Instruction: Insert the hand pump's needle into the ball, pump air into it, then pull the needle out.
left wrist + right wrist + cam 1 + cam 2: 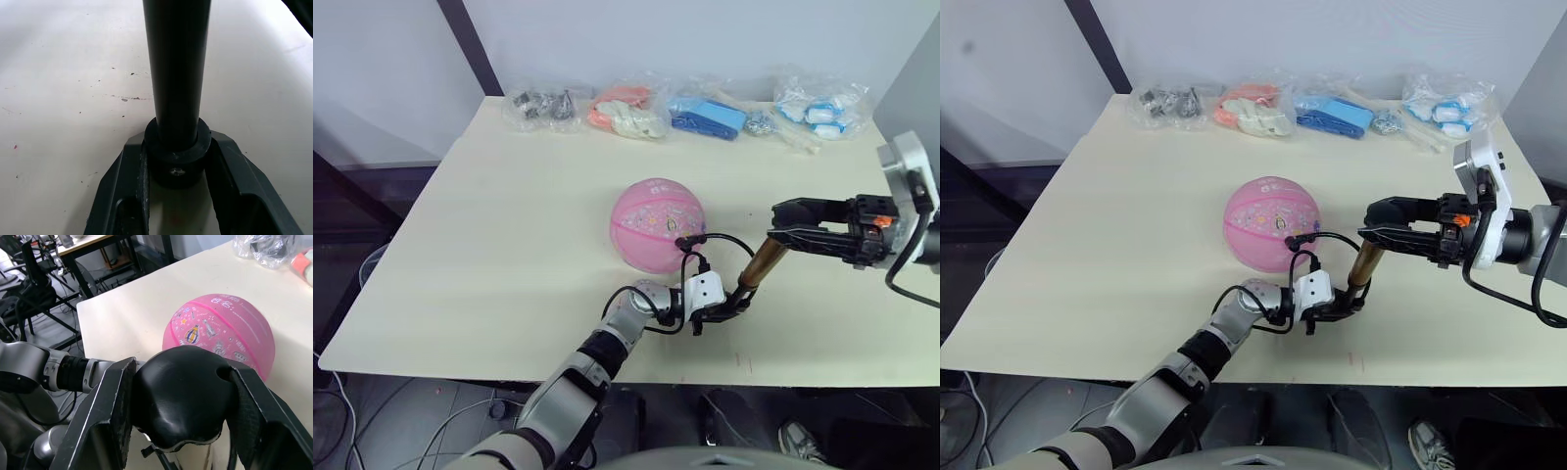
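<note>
The pink ball (656, 223) rests mid-table. The hand pump (762, 264) stands tilted just to its right, base on the table. My left gripper (728, 306) is shut on the pump's black bottom cap (177, 155). My right gripper (781, 236) is shut on its black handle (180, 392), which sits close to the top of the bronze tube. The thin black hose (729, 238) loops from the pump to the ball. The needle's black fitting (684, 242) lies against the ball's near side, and the silver pin itself is hidden.
Several clear bags of small items (626, 110) line the table's far edge. The pale table (509, 245) has open room left of the ball. Its near edge runs just below my left gripper. Chairs and desks (34, 279) stand beyond the table.
</note>
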Controlling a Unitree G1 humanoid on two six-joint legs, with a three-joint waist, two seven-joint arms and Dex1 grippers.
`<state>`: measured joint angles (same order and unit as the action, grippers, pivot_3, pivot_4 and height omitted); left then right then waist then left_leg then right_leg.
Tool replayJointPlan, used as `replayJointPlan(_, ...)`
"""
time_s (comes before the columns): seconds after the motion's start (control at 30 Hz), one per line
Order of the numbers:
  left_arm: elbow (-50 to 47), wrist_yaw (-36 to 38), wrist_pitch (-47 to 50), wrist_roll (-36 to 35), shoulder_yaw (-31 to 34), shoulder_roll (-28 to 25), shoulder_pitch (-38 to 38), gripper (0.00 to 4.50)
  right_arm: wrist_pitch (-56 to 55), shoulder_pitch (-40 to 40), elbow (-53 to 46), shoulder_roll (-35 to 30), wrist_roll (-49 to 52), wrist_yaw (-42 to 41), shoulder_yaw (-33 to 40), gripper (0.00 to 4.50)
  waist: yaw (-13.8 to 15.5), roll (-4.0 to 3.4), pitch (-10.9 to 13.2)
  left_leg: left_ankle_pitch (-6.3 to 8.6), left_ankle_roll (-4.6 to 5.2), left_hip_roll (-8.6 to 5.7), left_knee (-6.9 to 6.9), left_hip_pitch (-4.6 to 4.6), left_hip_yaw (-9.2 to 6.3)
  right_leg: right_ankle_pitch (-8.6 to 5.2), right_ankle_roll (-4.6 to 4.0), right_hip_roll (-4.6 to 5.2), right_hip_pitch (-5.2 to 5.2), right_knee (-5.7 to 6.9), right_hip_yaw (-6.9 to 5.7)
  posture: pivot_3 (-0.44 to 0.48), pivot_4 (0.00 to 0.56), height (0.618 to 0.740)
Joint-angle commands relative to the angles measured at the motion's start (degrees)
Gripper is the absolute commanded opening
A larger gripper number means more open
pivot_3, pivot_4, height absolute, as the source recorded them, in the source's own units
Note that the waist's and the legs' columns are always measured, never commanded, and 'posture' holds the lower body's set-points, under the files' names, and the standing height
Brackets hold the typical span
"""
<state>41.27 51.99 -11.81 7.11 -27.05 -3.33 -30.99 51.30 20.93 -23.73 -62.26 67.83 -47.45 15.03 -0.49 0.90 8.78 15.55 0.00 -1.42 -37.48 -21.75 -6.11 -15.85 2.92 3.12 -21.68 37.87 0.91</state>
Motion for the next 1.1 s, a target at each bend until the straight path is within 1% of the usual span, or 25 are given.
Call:
replayJointPlan(0.03, 5.02, 1.56, 2.34, 3.32, -2.83, -1.72, 3.42, 1.10, -7.52, 5.67, 1.44, -3.38, -6.59, 1.10, 11.42, 2.30, -0.02, -0.04, 0.02, 0.00, 0.00, 0.00, 0.00, -0.01, 0.00, 0.00, 0.00, 0.00, -0.01, 0.00, 0.00, 0.000, 0.150, 0.740)
replayJointPlan(0.33, 4.78, 1.81, 2.44, 3.21, -2.84, -1.77, 3.54, 1.10, -5.89, 9.30, 4.15, -6.15, -6.77, -1.38, 11.79, 2.30, -0.01, -0.11, 0.11, 0.00, 0.00, 0.00, 0.00, -0.03, 0.02, 0.00, 0.00, 0.01, -0.05, 0.01, 0.02, 0.000, 0.150, 0.740)
replayJointPlan(0.5, 4.63, 1.81, 2.58, 3.19, -2.84, -1.75, 3.59, 1.10, -3.85, 8.54, 4.79, -6.19, -5.34, -0.65, 12.09, 2.30, -0.02, -0.11, 0.11, 0.00, 0.00, 0.02, 0.00, -0.05, 0.04, 0.00, 0.00, 0.02, -0.06, -0.01, 0.03, 0.000, 0.150, 0.740)
replayJointPlan(0.67, 4.43, 1.75, 2.75, 3.18, -2.81, -1.81, 3.67, 1.10, -2.65, 11.91, 7.11, -5.81, -2.61, 1.09, 12.47, 2.30, -0.06, -0.17, 0.15, 0.00, 0.00, 0.02, 0.00, -0.03, 0.06, 0.00, 0.00, 0.02, -0.06, 0.01, 0.06, 0.000, 0.150, 0.740)
replayJointPlan(1.1, 4.29, 1.90, 2.88, 3.00, -3.03, -1.80, 3.73, 1.10, 0.91, 15.59, 9.09, -6.52, 0.87, 2.23, 13.46, 2.30, -0.09, -0.18, 0.17, 0.00, 0.00, 0.03, 0.01, -0.04, 0.07, 0.00, 0.00, 0.03, -0.07, 0.01, 0.07, 0.000, 0.150, 0.740)
